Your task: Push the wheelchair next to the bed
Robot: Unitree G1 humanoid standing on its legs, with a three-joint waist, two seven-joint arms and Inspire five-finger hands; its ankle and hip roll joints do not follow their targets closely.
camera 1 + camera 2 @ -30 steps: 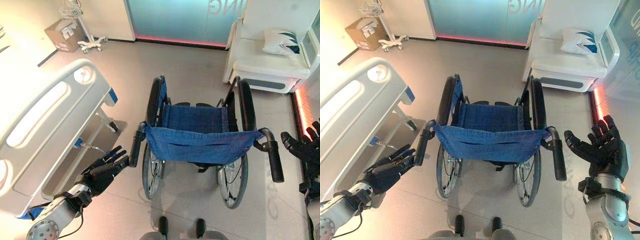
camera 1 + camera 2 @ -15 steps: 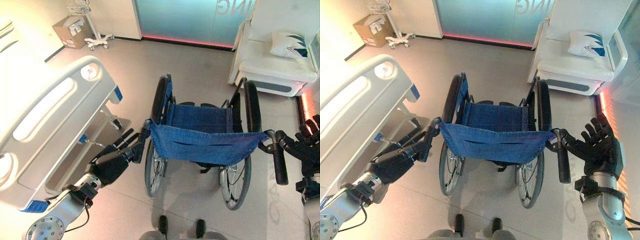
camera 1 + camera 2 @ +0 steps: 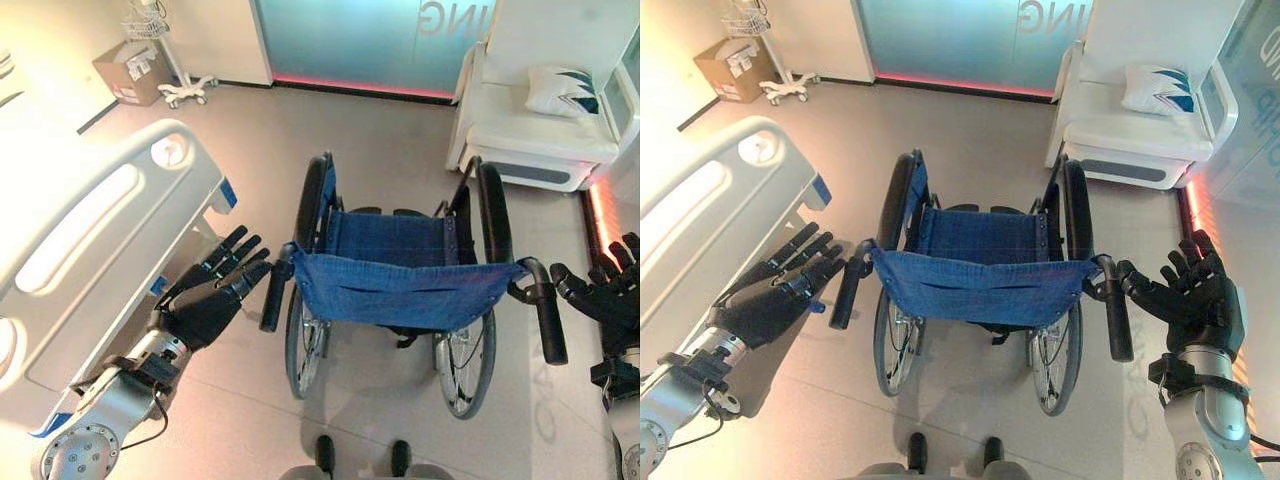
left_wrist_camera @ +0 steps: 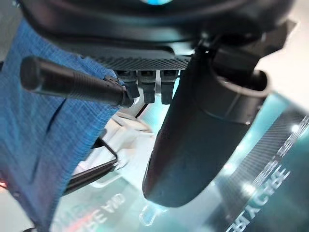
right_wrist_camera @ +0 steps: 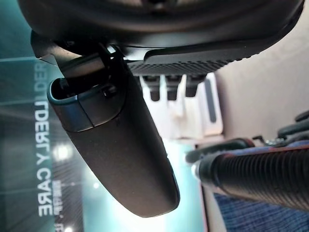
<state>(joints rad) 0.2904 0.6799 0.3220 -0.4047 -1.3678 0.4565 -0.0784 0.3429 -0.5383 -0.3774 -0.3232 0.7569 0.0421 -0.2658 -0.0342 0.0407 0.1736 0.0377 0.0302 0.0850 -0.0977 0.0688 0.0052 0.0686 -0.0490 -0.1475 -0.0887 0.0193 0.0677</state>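
Left hand: the left hand (image 3: 205, 306) hovered with its fingers straight and spread, just beside the left push handle (image 3: 273, 295) of the wheelchair, fingertips close to the grip but with nothing clasped.
Right hand: the right hand (image 3: 1196, 300) was held up with its palm toward the right push handle (image 3: 1117, 314), fingers spread apart and straight; they lay very near the grip, and whether any of them touched it could not be told.
Wheelchair: the wheelchair (image 3: 400, 285), with blue fabric seat and backrest and black wheels, stood on the grey floor (image 3: 380, 150) directly in front of the robot, its back toward the camera.
Bed: the white hospital bed (image 3: 90, 230) lay to the left of the wheelchair, its end board angled toward it; the left hand sat between the bed and the chair.
Background: a white sofa (image 3: 535, 130) with a patterned cushion (image 3: 565, 88) stood beyond the chair on the right; a cardboard box (image 3: 128, 72) and a wheeled stand (image 3: 175, 60) were by the far left wall.
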